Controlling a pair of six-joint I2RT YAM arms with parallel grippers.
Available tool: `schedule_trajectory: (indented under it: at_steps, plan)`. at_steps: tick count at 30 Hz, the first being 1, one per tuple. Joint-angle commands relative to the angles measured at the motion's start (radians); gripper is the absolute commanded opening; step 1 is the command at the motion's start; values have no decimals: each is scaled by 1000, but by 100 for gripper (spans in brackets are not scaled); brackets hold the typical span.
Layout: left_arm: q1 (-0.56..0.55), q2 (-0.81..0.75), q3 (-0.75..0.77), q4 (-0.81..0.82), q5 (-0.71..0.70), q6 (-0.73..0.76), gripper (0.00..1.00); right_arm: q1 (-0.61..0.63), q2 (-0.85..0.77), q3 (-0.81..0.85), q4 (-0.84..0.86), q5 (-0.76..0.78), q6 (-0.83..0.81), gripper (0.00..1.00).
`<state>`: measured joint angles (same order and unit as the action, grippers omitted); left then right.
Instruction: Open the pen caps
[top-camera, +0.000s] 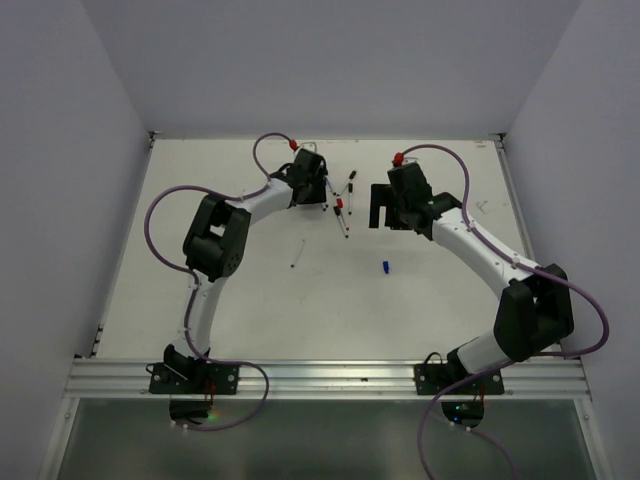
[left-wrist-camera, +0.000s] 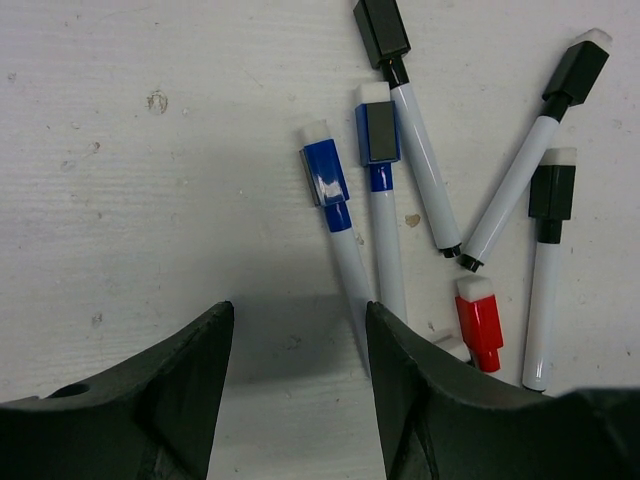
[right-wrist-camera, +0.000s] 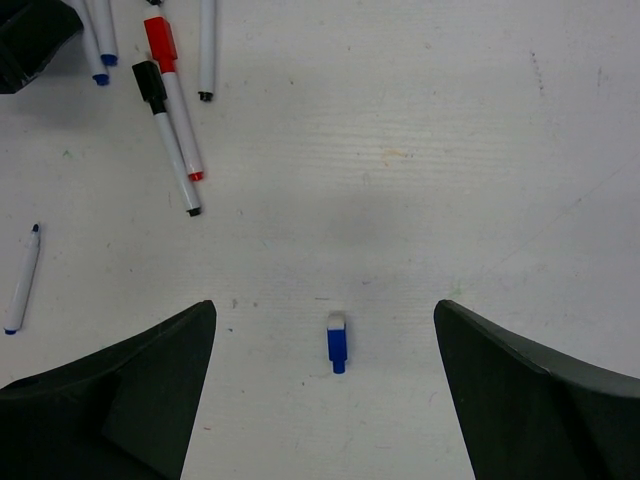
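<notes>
Lowered left gripper (left-wrist-camera: 297, 318): jaws spread, empty, at clustered pens (left-wrist-camera: 425, 180), likely to pick one.
Right gripper (right-wrist-camera: 322, 310): released, empty, above loose blue cap (right-wrist-camera: 337, 342).
Pen caps (left-wrist-camera: 325, 172): seven fitted on pens; one off, lying well apart.

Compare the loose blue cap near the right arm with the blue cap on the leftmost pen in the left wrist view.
The loose blue cap is off any pen; the leftmost blue cap sits on its white barrel. The loose one lies alone; the other lies among other pens. Both are blue with a whitish end.
</notes>
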<state>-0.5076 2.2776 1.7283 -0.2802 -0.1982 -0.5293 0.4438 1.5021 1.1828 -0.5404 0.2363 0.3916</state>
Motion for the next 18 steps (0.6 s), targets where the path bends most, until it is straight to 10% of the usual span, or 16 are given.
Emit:
schedule_trajectory:
  at_steps: [1,18]
  plan:
    - [-9,20,45,-27,-21,17,59,-5,-31,-2,33,-3,-2,95]
    - [-20,69,97,-109,-89,2,59,-8,-37,-8,31,-3,-5,95]
